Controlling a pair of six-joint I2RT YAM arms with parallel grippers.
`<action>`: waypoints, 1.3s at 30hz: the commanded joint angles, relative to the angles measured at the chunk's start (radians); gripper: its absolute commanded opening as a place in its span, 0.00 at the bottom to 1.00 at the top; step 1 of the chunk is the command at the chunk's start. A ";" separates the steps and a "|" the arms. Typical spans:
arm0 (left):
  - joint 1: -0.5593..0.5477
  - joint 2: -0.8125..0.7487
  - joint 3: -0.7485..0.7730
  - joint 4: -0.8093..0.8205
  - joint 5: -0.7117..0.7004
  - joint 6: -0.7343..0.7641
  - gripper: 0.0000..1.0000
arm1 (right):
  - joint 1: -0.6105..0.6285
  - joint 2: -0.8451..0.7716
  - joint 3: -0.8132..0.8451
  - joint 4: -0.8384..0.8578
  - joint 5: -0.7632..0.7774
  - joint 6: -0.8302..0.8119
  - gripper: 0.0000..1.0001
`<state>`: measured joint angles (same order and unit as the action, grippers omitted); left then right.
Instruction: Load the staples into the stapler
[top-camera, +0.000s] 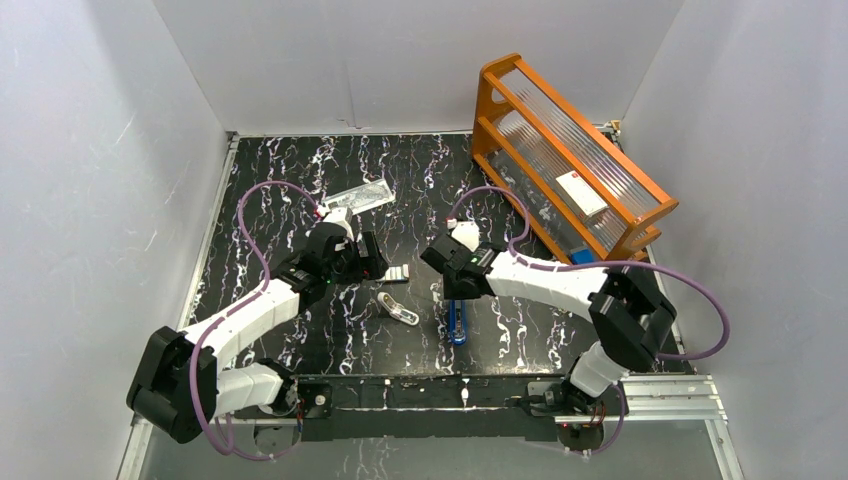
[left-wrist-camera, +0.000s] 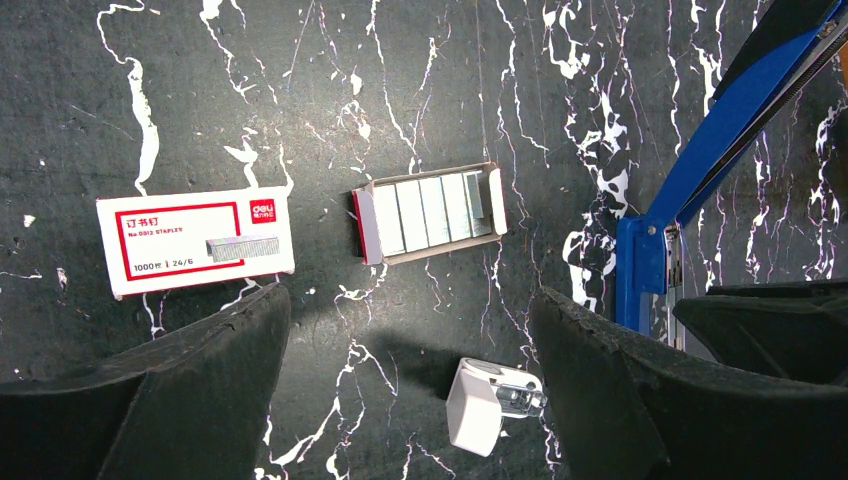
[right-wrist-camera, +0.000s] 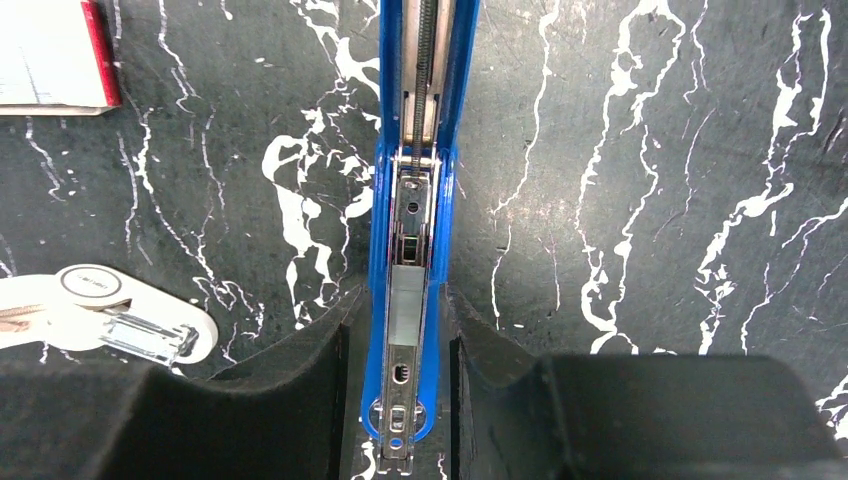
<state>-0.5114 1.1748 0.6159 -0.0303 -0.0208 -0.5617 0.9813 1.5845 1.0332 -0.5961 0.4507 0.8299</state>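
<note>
The right gripper (right-wrist-camera: 398, 330) has its two black fingers (right-wrist-camera: 300, 400) part open just above the blue stapler (right-wrist-camera: 405, 250), not holding it. The stapler runs straight out ahead of this gripper, long and thin. Its blue top is swung up, and the silver rail inside shows, facing up. The left gripper (left-wrist-camera: 408, 310) is spread wide and has nothing in it. The staples (left-wrist-camera: 430, 210) lie just ahead of its fingertips, about in the middle of the gap between them. They are grey strips set side by side in a small open cardboard tray (left-wrist-camera: 365, 225). Each strip points away from the gripper, and the row goes across from one finger toward the other. A red and white staple box (left-wrist-camera: 195, 243) lies ahead and off to the left-finger side. A small white gadget with a silver tip (left-wrist-camera: 490, 400) sits down between the fingers, closer in than the staples. The stapler's raised blue top (left-wrist-camera: 700, 170) stands on the right-finger side. The left arm is the nearer one to the staples and it is free.
</note>
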 joint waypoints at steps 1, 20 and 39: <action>0.002 -0.018 0.023 -0.008 -0.007 0.000 0.87 | -0.003 -0.078 0.043 0.014 0.021 -0.048 0.39; 0.002 -0.141 0.039 -0.156 -0.107 -0.087 0.87 | -0.004 0.276 0.387 0.190 -0.300 -0.400 0.33; 0.002 -0.132 0.013 -0.132 -0.133 -0.041 0.87 | -0.004 0.452 0.544 0.133 -0.187 -0.327 0.29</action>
<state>-0.5114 1.0538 0.6338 -0.1654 -0.1200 -0.6201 0.9810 2.0804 1.5654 -0.4633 0.1967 0.4751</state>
